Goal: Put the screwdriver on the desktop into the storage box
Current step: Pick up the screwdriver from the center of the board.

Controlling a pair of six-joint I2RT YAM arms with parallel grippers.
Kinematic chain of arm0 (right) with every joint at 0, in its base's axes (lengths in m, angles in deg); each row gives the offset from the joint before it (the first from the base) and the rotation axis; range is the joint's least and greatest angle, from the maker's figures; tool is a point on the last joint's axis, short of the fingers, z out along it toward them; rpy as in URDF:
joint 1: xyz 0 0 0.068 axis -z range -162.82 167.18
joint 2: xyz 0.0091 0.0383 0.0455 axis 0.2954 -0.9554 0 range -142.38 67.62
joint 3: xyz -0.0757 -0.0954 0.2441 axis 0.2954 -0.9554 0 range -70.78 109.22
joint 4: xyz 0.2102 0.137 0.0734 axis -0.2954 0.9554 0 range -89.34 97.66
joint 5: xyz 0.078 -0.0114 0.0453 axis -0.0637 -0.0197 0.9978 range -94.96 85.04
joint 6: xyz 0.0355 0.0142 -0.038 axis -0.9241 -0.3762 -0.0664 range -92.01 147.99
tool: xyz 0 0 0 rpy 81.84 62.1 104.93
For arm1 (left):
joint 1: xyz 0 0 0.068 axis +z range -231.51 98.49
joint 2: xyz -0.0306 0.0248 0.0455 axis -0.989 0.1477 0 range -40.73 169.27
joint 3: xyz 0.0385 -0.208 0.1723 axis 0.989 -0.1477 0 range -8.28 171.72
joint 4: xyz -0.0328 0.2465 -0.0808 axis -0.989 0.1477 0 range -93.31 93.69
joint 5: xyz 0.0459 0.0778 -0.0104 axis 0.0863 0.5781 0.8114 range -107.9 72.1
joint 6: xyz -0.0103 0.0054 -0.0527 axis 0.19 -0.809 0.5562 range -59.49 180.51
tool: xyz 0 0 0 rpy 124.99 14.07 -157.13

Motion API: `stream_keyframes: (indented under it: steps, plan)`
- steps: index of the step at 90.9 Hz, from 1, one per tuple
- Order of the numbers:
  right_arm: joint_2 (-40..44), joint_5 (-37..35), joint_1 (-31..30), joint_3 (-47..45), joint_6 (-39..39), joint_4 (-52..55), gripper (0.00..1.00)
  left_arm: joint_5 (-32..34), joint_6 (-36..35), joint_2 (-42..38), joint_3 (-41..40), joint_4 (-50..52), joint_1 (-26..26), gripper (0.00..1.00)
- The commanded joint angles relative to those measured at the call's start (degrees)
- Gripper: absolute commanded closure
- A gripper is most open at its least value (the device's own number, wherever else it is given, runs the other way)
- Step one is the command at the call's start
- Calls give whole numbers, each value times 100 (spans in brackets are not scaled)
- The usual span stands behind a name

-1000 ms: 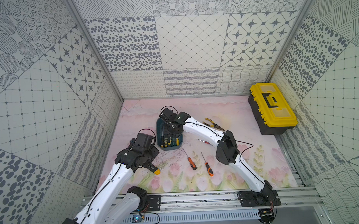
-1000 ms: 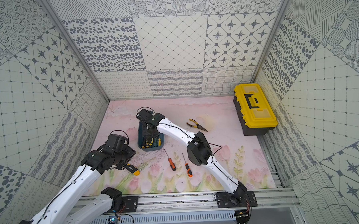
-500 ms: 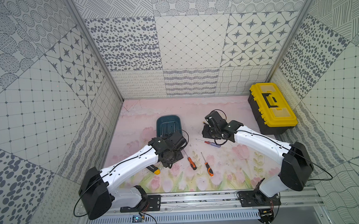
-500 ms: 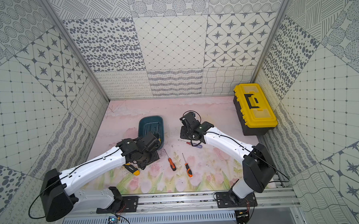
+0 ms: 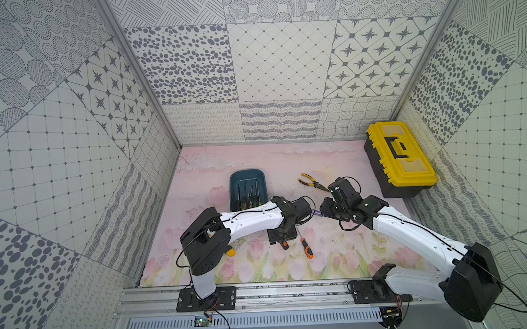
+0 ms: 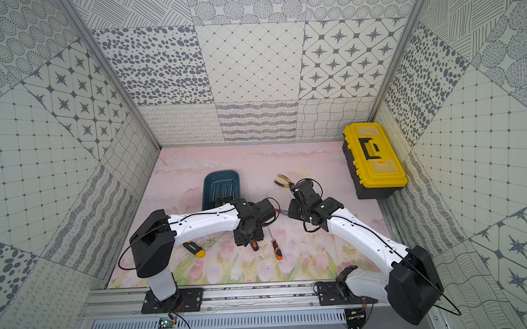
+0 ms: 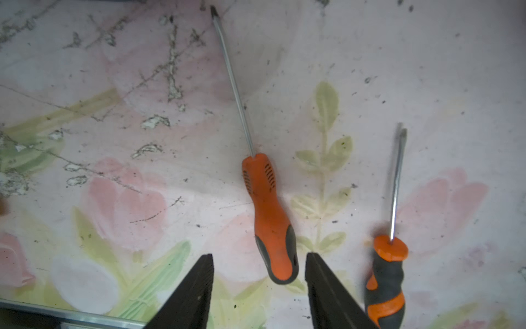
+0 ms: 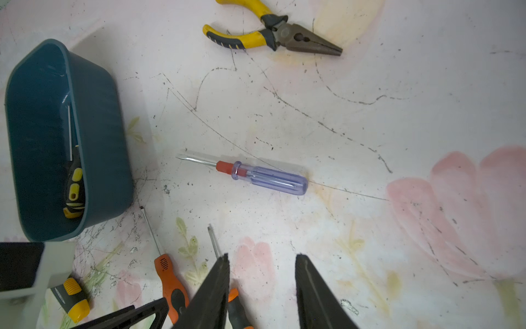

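On the desktop (image 5: 256,159), an orange-handled screwdriver (image 7: 270,222) lies with its butt end between the fingers of my open left gripper (image 7: 259,255), untouched. Right beside it lies an orange-and-grey screwdriver (image 7: 388,273), also seen in both top views (image 5: 307,249) (image 6: 276,251). My right gripper (image 8: 263,256) is open and empty, hovering short of a clear purple-handled screwdriver (image 8: 273,179). The teal storage box (image 8: 94,114) (image 5: 246,171) (image 6: 223,173) holds several screwdrivers, among them a yellow-and-black one (image 8: 74,188). In a top view my left gripper (image 5: 282,236) covers most of the orange handle.
Yellow-handled pliers (image 8: 270,37) (image 5: 310,181) lie behind the right gripper. A yellow-and-black toolbox (image 5: 399,162) (image 6: 373,157) stands against the right wall. Another yellow-handled screwdriver (image 6: 195,250) (image 8: 72,299) lies under the left arm. Patterned walls close in three sides.
The right arm has left the storage box and swung right, over the purple-handled screwdriver. The left arm has reached from the left side across to the orange screwdrivers.
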Motion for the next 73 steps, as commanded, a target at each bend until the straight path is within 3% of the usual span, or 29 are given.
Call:
stream_keyframes:
  steps: [1, 22, 73]
  plan:
    - [209, 26, 20, -86, -52, -3, 58, 135, -174, 417, 241, 312, 14, 48]
    - [337, 53, 62, -176, -20, 53, 59, 45, -82, 660, 128, -98, 187, 60]
    - [188, 293, 82, -105, 2, 40, 60, -206, 12, 395, -676, -1117, 325, 89]
